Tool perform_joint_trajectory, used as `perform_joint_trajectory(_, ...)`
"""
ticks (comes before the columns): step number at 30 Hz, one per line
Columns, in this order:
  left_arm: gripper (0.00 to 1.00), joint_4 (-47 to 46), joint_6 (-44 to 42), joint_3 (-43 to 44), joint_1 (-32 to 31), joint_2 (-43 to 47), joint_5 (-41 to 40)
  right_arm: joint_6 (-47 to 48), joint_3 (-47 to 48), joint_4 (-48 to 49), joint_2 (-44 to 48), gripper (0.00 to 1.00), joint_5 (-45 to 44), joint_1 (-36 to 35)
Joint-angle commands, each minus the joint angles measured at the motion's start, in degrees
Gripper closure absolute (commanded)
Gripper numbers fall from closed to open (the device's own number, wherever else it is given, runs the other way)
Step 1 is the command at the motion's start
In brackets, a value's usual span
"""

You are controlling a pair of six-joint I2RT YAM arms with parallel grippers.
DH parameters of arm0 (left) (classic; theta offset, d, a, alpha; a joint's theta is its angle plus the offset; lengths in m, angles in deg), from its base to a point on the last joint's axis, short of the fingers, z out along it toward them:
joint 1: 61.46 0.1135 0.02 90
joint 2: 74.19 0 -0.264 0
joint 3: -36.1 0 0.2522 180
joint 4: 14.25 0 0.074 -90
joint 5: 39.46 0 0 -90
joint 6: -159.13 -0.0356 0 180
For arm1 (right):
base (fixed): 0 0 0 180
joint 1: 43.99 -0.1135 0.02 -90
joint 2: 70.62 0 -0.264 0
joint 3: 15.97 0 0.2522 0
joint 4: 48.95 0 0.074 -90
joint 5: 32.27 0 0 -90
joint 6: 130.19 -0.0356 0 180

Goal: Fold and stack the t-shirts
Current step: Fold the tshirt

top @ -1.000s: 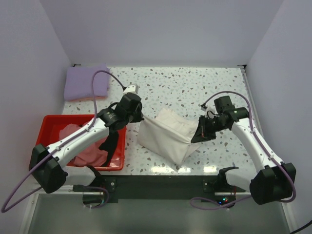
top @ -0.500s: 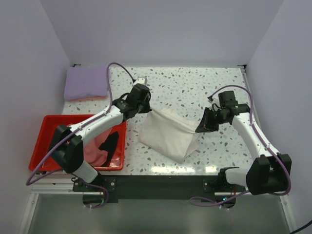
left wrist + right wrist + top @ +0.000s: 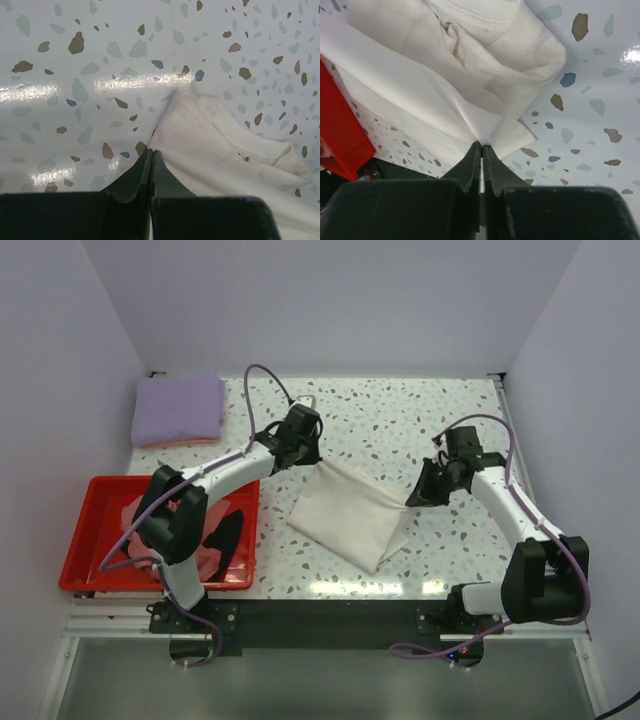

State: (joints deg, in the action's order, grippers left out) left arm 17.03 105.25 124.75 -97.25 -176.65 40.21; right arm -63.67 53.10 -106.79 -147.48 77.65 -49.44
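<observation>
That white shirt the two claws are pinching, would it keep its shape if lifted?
Probably not: the cream-white t-shirt wrinkles and bunches at the right gripper, so it likely droops. It looks light; the left gripper holds it by one corner.

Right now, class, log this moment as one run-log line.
left gripper: shut on cream t-shirt corner | right gripper: shut on its other end | lavender t-shirt: folded, far left

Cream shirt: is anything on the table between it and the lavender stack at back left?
Nothing lies on the table between the cream shirt and the lavender stack. Only the left gripper, shut on the shirt's corner, sits on that line; the red tray lies off it.
</observation>
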Motion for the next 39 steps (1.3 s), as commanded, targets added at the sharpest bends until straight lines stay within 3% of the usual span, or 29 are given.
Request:
perform_joint_trajectory(1,1.00,-2.75,-2.72,4.03,1.07,-2.04,-0.14,-1.04,-2.04,0.22,0.92,1.00,-4.10,0.97)
perform_joint_trajectory(10,1.00,-3.46,-3.68,7.55,1.16,-6.97,2.77,-3.41,-4.25,2.76,-0.57,1.00,-7.26,2.46)
perform_joint_trajectory(11,0.93,-3.19,-3.77,8.16,1.16,-7.67,2.77,-3.58,-4.16,2.77,-0.75,0.97,-9.44,2.47)
perform_joint_trajectory(13,0.84,-2.76,-4.12,8.51,1.16,-8.02,3.46,-3.50,-3.02,2.94,-0.40,0.86,-10.86,2.64)
perform_joint_trajectory(14,0.64,-2.75,-4.30,8.78,1.16,-8.11,3.91,-2.98,-2.84,3.38,0.21,0.78,-10.96,2.64)
perform_joint_trajectory(16,0.42,-3.01,-4.91,8.61,1.07,-7.68,5.23,-2.53,-2.05,4.44,2.49,0.53,-12.27,2.55)
perform_joint_trajectory(17,0.24,-3.02,-5.09,8.52,1.07,-7.06,5.40,-1.92,-1.79,5.04,3.29,0.39,-11.93,2.64)
perform_joint_trajectory(18,0.17,-3.19,-5.27,8.34,1.07,-6.62,5.49,-1.39,-1.52,5.66,4.25,0.31,-10.79,2.64)
perform_joint_trajectory(19,0.06,-3.37,-5.27,7.82,1.07,-6.10,5.49,-0.95,-1.52,6.19,6.26,0.18,-9.48,2.55)
perform_joint_trajectory(20,0.03,-3.45,-5.18,7.55,1.07,-5.57,5.58,-0.43,-1.52,6.80,7.07,0.01,-7.98,2.64)
perform_joint_trajectory(28,0.00,-7.94,-5.36,2.28,-0.68,-0.03,11.82,-4.10,-7.49,16.99,9.54,0.01,11.44,1.33)
perform_joint_trajectory(32,0.00,-7.85,-4.04,1.75,-3.05,-1.43,13.31,-5.69,-8.55,16.91,8.57,0.01,3.83,-2.01)
perform_joint_trajectory(39,0.00,-9.61,-1.75,-1.24,-4.64,-3.54,15.78,-7.98,-10.58,21.23,-0.03,0.01,-0.22,-2.81)
